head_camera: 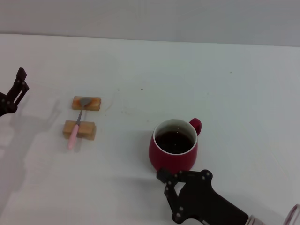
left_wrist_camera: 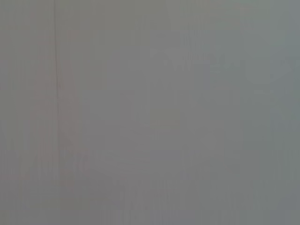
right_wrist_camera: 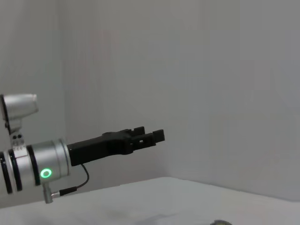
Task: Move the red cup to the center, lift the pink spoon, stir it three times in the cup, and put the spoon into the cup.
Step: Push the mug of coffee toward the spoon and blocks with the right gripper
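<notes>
The red cup point(head_camera: 173, 149) stands upright near the middle of the table point(head_camera: 225, 93), with dark liquid inside and its handle towards the far right. My right gripper point(head_camera: 168, 196) is shut and empty just in front of the cup, not touching it. The pink spoon point(head_camera: 75, 132) lies across two tan wooden blocks to the left, its grey bowl on the far block and its pink handle pointing towards me. My left gripper point(head_camera: 21, 80) is open and empty, raised at the far left, away from the spoon. It also shows in the right wrist view point(right_wrist_camera: 149, 134).
The far wooden block point(head_camera: 93, 102) and the near wooden block point(head_camera: 86, 130) sit left of centre. The left wrist view shows only plain grey. The white table stretches wide behind and right of the cup.
</notes>
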